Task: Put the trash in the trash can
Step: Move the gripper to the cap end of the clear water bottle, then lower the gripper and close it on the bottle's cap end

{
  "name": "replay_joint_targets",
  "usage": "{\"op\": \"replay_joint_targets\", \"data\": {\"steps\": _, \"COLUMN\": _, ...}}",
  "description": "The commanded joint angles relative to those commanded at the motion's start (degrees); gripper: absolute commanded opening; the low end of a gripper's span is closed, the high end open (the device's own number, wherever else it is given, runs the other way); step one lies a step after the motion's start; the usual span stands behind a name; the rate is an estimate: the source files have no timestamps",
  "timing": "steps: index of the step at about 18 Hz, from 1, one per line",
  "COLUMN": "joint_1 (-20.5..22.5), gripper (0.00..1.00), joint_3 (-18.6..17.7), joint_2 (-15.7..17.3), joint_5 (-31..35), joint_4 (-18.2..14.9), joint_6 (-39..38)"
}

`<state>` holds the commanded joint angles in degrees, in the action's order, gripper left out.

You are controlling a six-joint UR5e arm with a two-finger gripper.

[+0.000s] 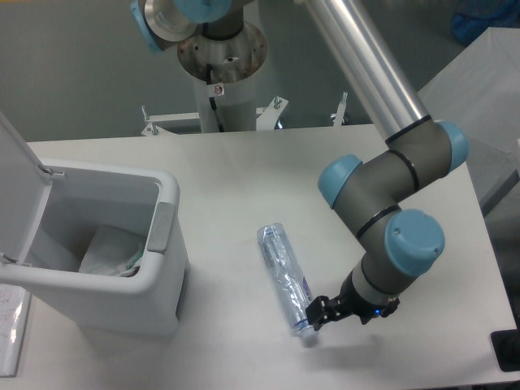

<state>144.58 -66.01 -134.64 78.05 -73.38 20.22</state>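
Observation:
The squashed clear plastic bottle (286,278) with a bluish label lies on the white table, its white cap end toward the front. My gripper (315,312) is low over the table at the bottle's cap end, not yet touching it. Its dark fingers (312,307) look spread, though the wrist partly hides them. The white trash can (168,213) stands at the left with its flip lid (15,183) raised and a grey tab on its rim. The crumpled clear wrapper (114,250) with a green edge lies inside the can.
The arm's base column (219,65) stands behind the table's far edge. The table's right edge (479,219) and front edge are close to my wrist. A dark object (508,349) sits off the front right corner.

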Motion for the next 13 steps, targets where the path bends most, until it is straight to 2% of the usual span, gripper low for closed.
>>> {"op": "replay_joint_targets", "data": {"steps": 6, "joint_1": -1.85, "gripper": 1.0, "joint_3": 3.16, "joint_2": -3.6, "joint_5": 1.41, "joint_4": -0.09, "joint_6": -3.86}}
{"op": "replay_joint_targets", "data": {"steps": 9, "joint_1": -2.38, "gripper": 1.0, "joint_3": 3.69, "joint_2": -4.22, "joint_5": 1.41, "joint_4": 0.0, "joint_6": -4.48}}
{"op": "replay_joint_targets", "data": {"steps": 11, "joint_1": -2.38, "gripper": 0.96, "joint_3": 3.43, "joint_2": -4.31, "joint_5": 1.76, "joint_4": -0.09, "joint_6": -4.48}}
{"op": "replay_joint_targets", "data": {"steps": 13, "joint_1": -2.47, "gripper": 0.89, "joint_3": 3.17, "joint_2": -4.22, "joint_5": 1.85, "joint_4": -0.18, "joint_6": -4.48}}
